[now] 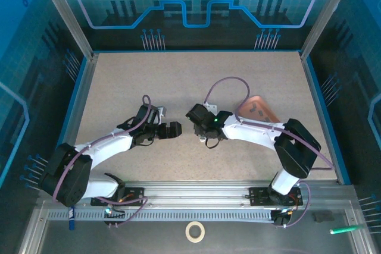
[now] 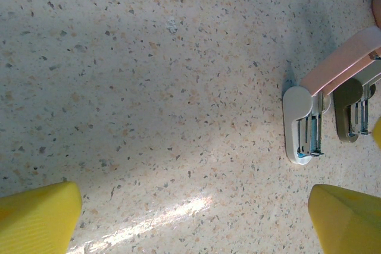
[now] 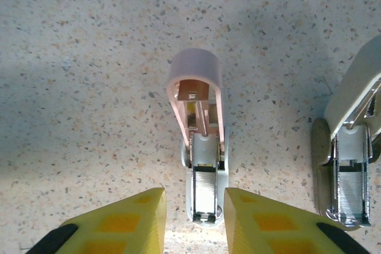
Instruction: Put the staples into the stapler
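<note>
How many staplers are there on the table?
2. One stapler lies below the yellow fingers of the right gripper, its pink lid lifted. The other stapler lies just right of it in that wrist view. More could be hidden under the arms.

table: speckled beige | right side: pinkish tray | near centre: tape roll | near right: green pen | near left: small blue item

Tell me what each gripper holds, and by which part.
Nothing is gripped. Left gripper is open; right gripper hovers above the stapler base, a gap showing beside one finger.
</note>
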`<state>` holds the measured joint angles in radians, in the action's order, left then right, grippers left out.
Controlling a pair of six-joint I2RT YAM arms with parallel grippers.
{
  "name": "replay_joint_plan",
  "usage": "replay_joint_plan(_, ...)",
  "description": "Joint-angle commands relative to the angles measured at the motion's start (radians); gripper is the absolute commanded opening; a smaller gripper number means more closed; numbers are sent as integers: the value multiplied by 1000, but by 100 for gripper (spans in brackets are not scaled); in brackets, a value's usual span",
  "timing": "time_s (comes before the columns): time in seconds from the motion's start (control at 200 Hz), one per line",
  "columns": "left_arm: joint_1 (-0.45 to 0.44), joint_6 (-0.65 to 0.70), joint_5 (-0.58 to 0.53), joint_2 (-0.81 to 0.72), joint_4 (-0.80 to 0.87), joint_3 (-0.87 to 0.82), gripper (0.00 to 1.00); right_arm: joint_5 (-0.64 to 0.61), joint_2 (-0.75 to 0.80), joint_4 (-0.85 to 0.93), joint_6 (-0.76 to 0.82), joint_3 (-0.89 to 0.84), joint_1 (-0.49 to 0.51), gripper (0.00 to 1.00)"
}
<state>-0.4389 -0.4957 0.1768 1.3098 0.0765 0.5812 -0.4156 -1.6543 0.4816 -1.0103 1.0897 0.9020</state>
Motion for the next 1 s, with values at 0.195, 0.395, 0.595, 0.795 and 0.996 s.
replay_joint_plan(0.195, -6, 17, 6, -7, 5, 28, 99, 26, 4, 6, -6, -35, -32, 28)
replay_joint_plan(0.395, -7, 18, 4, -7, 6, 26, 99, 66, -13, -48, -18, -68, -50, 27)
replay_joint_plan(0.595, -6, 20, 2, -6, 10, 28, 99, 88, -33, -69, -22, -79, -60, 27)
replay_joint_plan(0.795, -6, 19, 1, -4, 13, 29, 99, 96, -48, -84, -25, -92, -71, 27)
replay_joint_plan(0.996, -6, 19, -2, -6, 14, 29, 99, 110, -59, -95, -24, -96, -75, 25)
